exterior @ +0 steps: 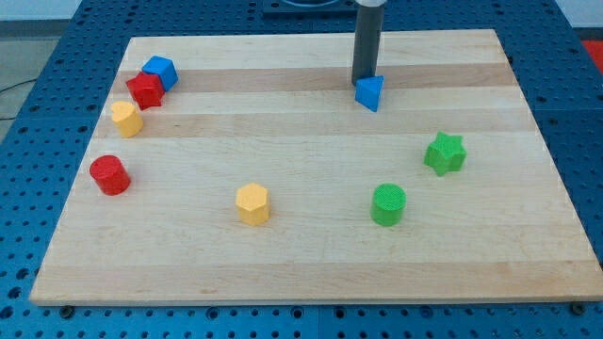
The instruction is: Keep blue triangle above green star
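While touching blue triangle (369, 92) from twelve o'clock, my tip (363, 82), gripping nothing, should next push toward four o'clock, above green star (445, 153).

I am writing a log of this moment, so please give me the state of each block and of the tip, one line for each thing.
my tip: down on the board, at the blue triangle's upper-left edge
blue triangle: up-left of the green star, apart from it
green star: alone
green cylinder: alone
yellow hexagon: alone
red cylinder: alone
yellow block: below the red star
red star: against the blue cube
blue cube: top-left corner
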